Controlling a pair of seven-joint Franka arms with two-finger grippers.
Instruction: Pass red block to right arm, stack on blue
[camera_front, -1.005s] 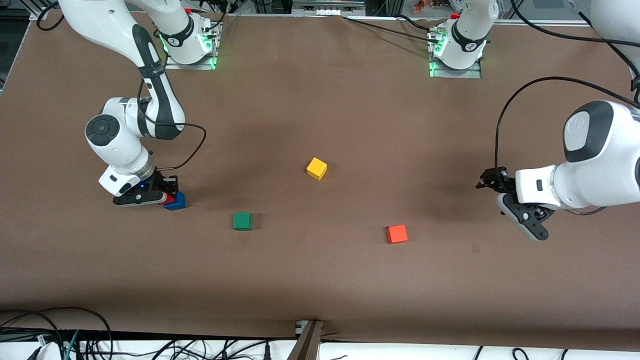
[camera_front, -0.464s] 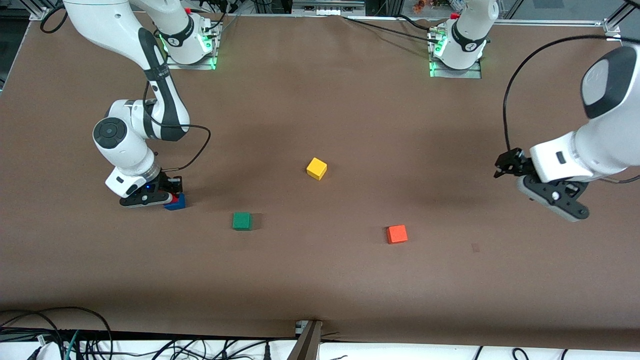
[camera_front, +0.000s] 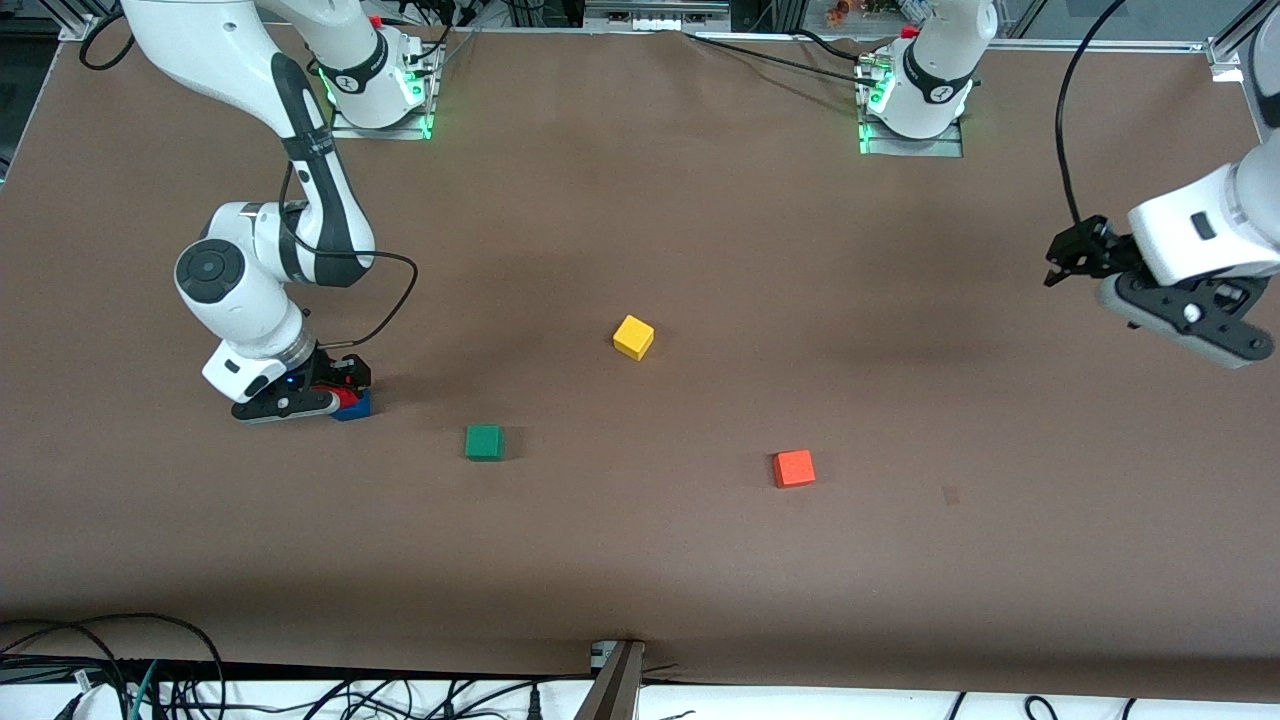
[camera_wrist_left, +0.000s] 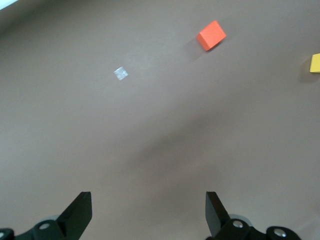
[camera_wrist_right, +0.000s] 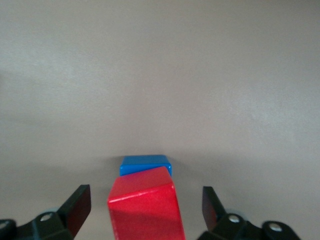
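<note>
Both end effectors gape: right (camera_wrist_right: 142, 210) straddling red block (camera_wrist_right: 145, 210) (atop blue (camera_wrist_right: 145, 164)), left (camera_wrist_left: 148, 212) aloft.

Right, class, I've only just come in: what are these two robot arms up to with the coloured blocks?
The right gripper is down at the blue block, toward the right arm's end of the table, with its fingers open on either side of the red block. The red block sits on the blue one, so the stack looks made. The left gripper is open and empty, up over the left arm's end of the table. The green, yellow and orange blocks lie apart on the table.
</note>
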